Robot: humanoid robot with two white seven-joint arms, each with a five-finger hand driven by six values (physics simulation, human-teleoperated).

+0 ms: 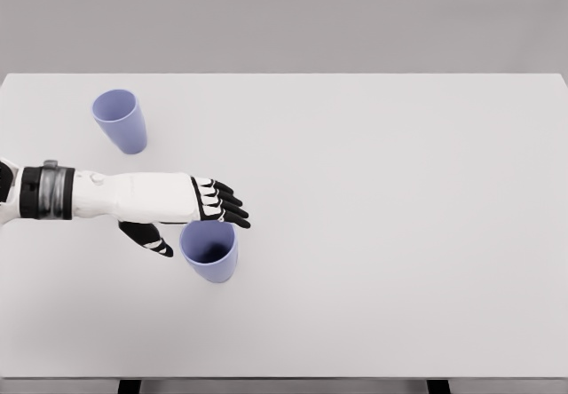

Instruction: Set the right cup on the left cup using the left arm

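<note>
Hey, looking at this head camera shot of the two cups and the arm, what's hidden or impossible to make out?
- Head view: whether the left hand touches the near cup; the overhead angle hides any gap.
- Left arm above the wrist: cut off by the picture's left edge.
- Right arm: outside the frame.
</note>
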